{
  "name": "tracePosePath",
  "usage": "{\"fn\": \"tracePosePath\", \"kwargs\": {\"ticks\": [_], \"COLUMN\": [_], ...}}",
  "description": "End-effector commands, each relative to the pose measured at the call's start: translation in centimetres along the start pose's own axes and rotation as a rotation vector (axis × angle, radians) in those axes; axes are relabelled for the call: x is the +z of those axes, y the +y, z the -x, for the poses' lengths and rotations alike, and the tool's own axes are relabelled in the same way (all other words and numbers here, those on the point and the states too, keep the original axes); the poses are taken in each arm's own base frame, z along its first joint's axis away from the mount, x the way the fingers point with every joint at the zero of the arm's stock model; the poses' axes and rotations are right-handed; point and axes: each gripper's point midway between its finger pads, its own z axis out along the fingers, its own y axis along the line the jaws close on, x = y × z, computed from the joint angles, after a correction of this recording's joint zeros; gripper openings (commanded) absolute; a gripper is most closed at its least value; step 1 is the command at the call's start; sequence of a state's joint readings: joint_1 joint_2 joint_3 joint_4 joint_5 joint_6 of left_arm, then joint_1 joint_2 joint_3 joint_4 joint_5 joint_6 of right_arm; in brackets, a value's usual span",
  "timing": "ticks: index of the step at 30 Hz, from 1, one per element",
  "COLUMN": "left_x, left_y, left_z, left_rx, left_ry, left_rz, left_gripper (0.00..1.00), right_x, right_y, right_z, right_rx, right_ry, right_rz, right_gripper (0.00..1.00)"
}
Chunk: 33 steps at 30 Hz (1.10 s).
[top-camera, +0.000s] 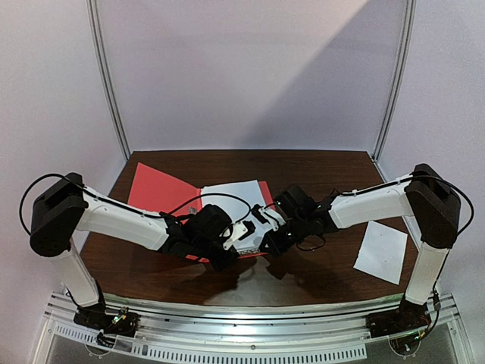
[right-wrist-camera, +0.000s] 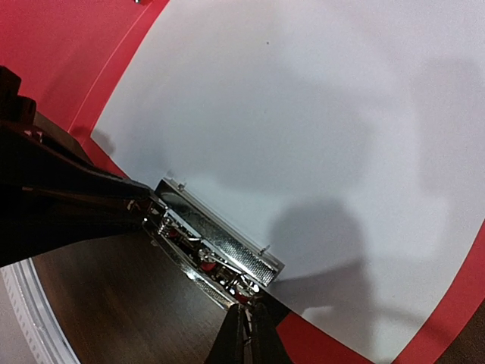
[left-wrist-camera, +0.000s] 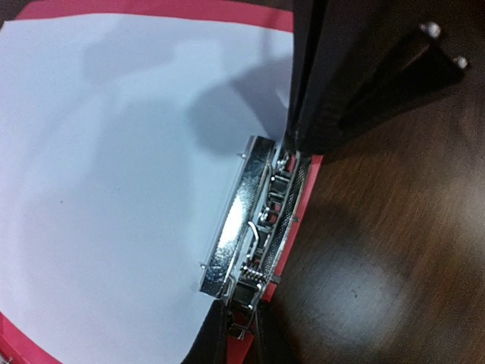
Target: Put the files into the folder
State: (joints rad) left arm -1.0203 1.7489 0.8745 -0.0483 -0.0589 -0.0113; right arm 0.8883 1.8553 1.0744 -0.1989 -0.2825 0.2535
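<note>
On my feed the folder [top-camera: 155, 189] lies open, left of centre on the surface [top-camera: 333, 168], with the large sheet [top-camera: 236, 194] flat on its right half. A metal clip [left-wrist-camera: 246, 227] sits at that sheet's near edge. My left gripper [left-wrist-camera: 241, 334] has its fingers pinched narrow onto one end of the clip. My right gripper [right-wrist-camera: 246, 322], fingers together, touches the other end (both tips are in view). The small sheet [top-camera: 381, 252] lies near right, well apart from the folder.
</note>
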Motion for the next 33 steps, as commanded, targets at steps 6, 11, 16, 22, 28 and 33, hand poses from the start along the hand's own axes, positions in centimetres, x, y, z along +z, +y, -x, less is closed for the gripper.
{"fn": "tracePosePath", "kwargs": {"ticks": [6,11,16,22,28,33], "left_x": [1.2,1.3,1.5,1.6,2.3,3.4], "left_y": [-1.5,-1.7,-2.1,-3.4,-5.9,-7.8], "left_z": [-6.5,-6.7,-6.3,-4.8,-2.4,-0.1], "left_rx": [-0.014,-0.007,-0.003,0.0,-0.01,-0.022], "left_ry": [0.217,0.223,0.216,0.19,0.15,0.118], "left_rz": [-0.035,-0.036,-0.044,-0.075,-0.135,-0.17], "left_gripper": [0.0,0.0,0.0,0.0,0.0,0.0], "right_x": [0.4,-0.4,-1.6,-4.6,-8.9,-12.5], "right_y": [-0.5,-0.2,0.1,-1.8,-5.3,-7.9], "right_z": [-4.4,-3.2,-2.6,-2.0,-1.7,-1.7], "right_rx": [0.025,0.019,0.014,0.046,0.132,0.197], "right_ry": [0.184,0.163,0.141,0.085,0.006,-0.057], "right_rz": [-0.068,-0.078,-0.087,-0.165,-0.299,-0.418], "right_gripper": [0.13,0.18,0.24,0.29,0.34,0.42]}}
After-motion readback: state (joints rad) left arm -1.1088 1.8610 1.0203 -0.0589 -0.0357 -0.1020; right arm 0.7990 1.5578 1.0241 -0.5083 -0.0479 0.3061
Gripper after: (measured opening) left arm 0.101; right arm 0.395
